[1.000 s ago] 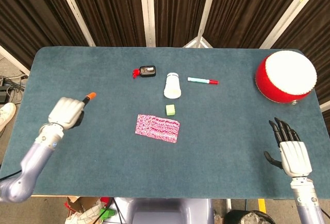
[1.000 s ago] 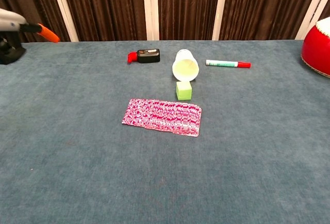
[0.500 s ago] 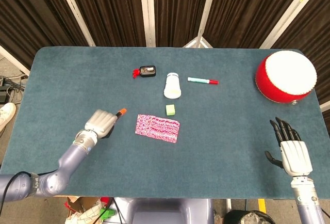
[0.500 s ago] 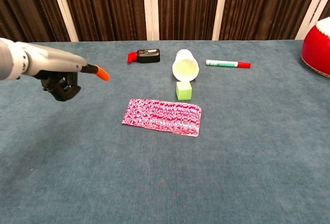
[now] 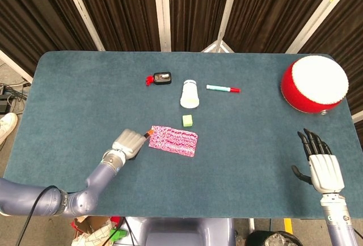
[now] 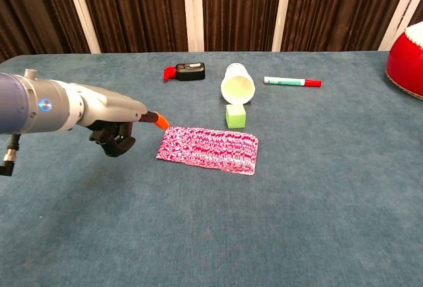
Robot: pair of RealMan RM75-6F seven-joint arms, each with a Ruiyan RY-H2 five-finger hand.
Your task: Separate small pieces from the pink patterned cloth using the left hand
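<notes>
The pink patterned cloth (image 5: 173,140) (image 6: 208,149) lies flat in the middle of the table. My left hand (image 5: 129,144) (image 6: 112,125) is just left of it, one orange-tipped finger (image 5: 147,134) (image 6: 159,120) stretched out and the others curled in, holding nothing. That tip is at the cloth's far left corner; I cannot tell whether it touches. A small green cube (image 5: 188,120) (image 6: 236,115) sits just beyond the cloth's far edge, apart from it. My right hand (image 5: 320,161) hovers at the near right edge with fingers spread, seen only in the head view.
Behind the cube a white cup (image 5: 189,93) (image 6: 238,83) lies on its side. A green-and-red marker (image 5: 223,89) (image 6: 293,81) is to its right, a black device with a red tag (image 5: 161,77) (image 6: 188,71) to its left. A red drum (image 5: 313,84) (image 6: 406,50) stands far right.
My left hand has swept from the table's left side rightward and nearer, bringing its orange fingertip to the cloth's corner. The cloth, cube and right hand have not moved.
</notes>
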